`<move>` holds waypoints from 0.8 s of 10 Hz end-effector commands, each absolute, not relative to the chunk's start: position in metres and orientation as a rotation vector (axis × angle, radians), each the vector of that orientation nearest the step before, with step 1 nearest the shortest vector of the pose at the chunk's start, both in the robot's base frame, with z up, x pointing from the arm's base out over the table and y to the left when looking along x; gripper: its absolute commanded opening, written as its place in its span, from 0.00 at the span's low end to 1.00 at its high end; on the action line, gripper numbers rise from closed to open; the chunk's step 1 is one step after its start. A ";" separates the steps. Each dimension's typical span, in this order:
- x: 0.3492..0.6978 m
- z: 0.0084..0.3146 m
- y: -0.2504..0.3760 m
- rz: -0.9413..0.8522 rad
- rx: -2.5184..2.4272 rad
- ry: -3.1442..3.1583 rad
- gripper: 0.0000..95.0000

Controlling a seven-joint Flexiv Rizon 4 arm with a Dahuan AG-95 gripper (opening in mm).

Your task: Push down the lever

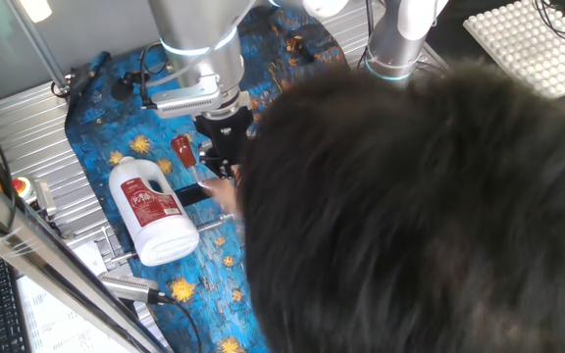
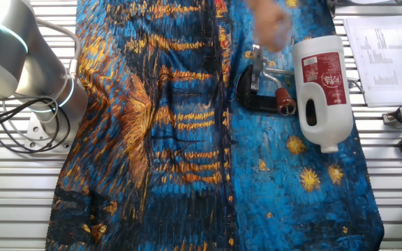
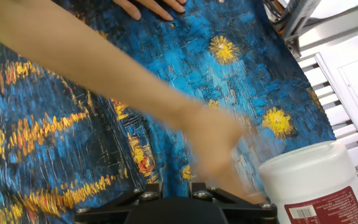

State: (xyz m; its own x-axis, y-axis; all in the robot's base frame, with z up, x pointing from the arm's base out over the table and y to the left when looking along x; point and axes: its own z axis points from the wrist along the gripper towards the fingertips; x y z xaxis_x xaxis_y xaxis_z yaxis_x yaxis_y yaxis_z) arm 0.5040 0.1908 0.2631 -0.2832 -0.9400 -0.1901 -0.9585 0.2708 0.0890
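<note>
Here, in one fixed view, dark blurred hair point(image 1: 430, 206) fills the right and lower part of the frame and hides much of the counter point(image 1: 27, 127). The arm point(image 1: 199, 39) comes down from the top edge, and the claw point(image 1: 226, 157) sits below it over the blue-and-yellow painted cloth point(image 1: 116, 108). Its fingers are dark and partly behind the hair; I cannot tell whether they are spread or pressed together. A red cap point(image 1: 181, 149) shows just left of the claw, marking the lever point(image 1: 186, 157). The white bottle point(image 1: 152, 211) with a red label lies on its side on the cloth, towards the counter's left edge, just beside the lever.

In the other fixed view, the cloth covers the counter's middle. The lever lies near the top right corner, a short silver rod running to its red cap, jointed to the black clamp point(image 2: 251, 99). The rod is raised, angling up from the clamp. The bottle lies just right of the clamp, close to the cap. A blurred hand point(image 2: 271, 24) hangs above the clamp at the top edge. The arm's grey base point(image 2: 19, 63) stands at the left edge. The claw itself does not show here.

In the hand view, a blurred forearm point(image 3: 104, 68) crosses from the top left down to the bottom right, its hand point(image 3: 219, 146) over the cloth beside the bottle. The claw's black mount point(image 3: 173, 208) sits at the bottom edge; its two dark fingertips show. The lever is hidden.
</note>
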 end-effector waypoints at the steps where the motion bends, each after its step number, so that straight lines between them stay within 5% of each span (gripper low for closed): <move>1: 0.504 0.263 0.190 0.285 -1.845 2.402 0.20; 8: 0.508 0.263 0.195 0.178 -1.999 2.372 0.20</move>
State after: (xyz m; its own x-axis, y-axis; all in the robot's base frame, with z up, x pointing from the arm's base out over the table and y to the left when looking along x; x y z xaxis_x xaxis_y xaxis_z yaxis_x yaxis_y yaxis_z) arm 0.5065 0.1942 0.2640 -0.1717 -0.9786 -0.1132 -0.9843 0.1655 0.0621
